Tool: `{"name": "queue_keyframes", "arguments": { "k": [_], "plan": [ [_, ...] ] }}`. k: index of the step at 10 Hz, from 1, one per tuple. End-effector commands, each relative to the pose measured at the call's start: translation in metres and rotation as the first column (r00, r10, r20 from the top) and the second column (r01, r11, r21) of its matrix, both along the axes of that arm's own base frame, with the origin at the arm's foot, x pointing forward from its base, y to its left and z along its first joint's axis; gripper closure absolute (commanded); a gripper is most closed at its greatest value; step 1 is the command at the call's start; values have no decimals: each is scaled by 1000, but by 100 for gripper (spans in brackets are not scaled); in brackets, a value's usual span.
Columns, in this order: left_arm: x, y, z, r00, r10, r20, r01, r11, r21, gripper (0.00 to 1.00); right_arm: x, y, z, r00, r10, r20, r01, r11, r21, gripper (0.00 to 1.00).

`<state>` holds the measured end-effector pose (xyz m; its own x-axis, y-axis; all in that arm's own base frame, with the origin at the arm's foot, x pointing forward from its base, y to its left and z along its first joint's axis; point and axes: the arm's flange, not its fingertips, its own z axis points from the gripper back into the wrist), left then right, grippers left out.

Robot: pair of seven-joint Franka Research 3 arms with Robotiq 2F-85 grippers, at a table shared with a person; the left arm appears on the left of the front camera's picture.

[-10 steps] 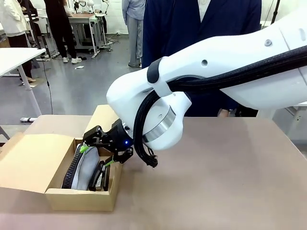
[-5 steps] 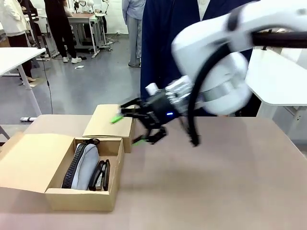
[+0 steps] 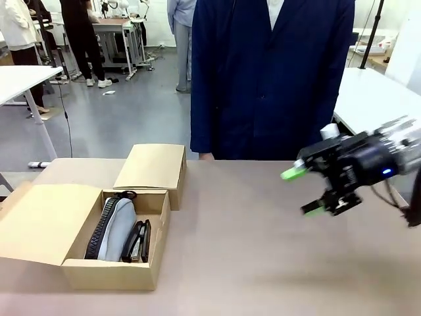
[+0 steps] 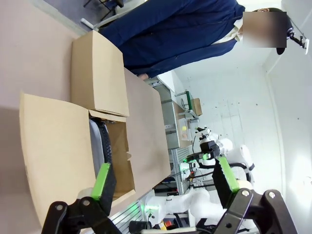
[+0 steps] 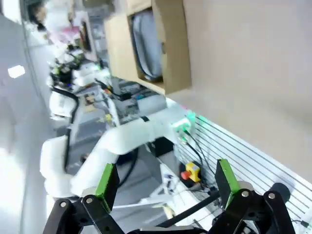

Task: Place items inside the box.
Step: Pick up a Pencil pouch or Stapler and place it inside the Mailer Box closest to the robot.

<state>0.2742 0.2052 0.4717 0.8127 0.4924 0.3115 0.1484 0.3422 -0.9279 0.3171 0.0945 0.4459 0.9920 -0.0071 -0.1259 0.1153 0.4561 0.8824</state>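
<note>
The brown cardboard box point(image 3: 112, 273) lies at the table's left. One flap point(image 3: 39, 220) is folded out and the other lid point(image 3: 151, 166) is shut. In its open compartment a grey pencil case point(image 3: 120, 227) with a dark zipped edge lies beside black staplers point(image 3: 139, 240). My right gripper point(image 3: 309, 191) hovers open and empty over the table's right side, far from the box. In the right wrist view its fingers point(image 5: 106, 180) stand wide apart, the box point(image 5: 171, 53) far off. My left gripper point(image 4: 163, 178) is open with nothing in it, looking at the box point(image 4: 53, 146) and pencil case point(image 4: 96, 146).
A person in a navy coat point(image 3: 270, 79) stands at the table's far edge, a fingertip point(image 3: 206, 157) near it. Bare tabletop point(image 3: 263, 250) stretches between the box and my right gripper. A white table point(image 3: 368, 99) stands behind on the right.
My right arm has pulled up out of the box and swung far to the right, its gripper open and empty throughout. The pencil case and staplers stay in the compartment.
</note>
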Motion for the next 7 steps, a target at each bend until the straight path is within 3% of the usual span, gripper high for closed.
{"name": "queue_keyframes", "arguments": {
  "k": [1, 3, 5, 6, 7],
  "plan": [
    [0, -1, 0, 1000, 0, 30, 0, 1000, -7, 0, -71, -84, -68, 993, -109, -34, 114, 973, 199, 0],
    [0, -1, 0, 1000, 0, 30, 0, 1000, -7, 0, -127, -129, -124, 969, -222, -111, 247, 915, 318, 0],
    [0, -1, 0, 1000, 0, 30, 0, 1000, -7, 0, -135, -132, -167, 951, -252, -177, 298, 896, 329, 0],
    [0, -1, 0, 1000, 0, 30, 0, 1000, -7, 0, -19, -188, -69, 958, -244, -150, 279, 914, 296, 0],
    [0, -1, 0, 1000, 0, 30, 0, 1000, -7, 0, -19, -188, -69, 958, -244, -150, 279, 914, 296, 0]
  ]
}}
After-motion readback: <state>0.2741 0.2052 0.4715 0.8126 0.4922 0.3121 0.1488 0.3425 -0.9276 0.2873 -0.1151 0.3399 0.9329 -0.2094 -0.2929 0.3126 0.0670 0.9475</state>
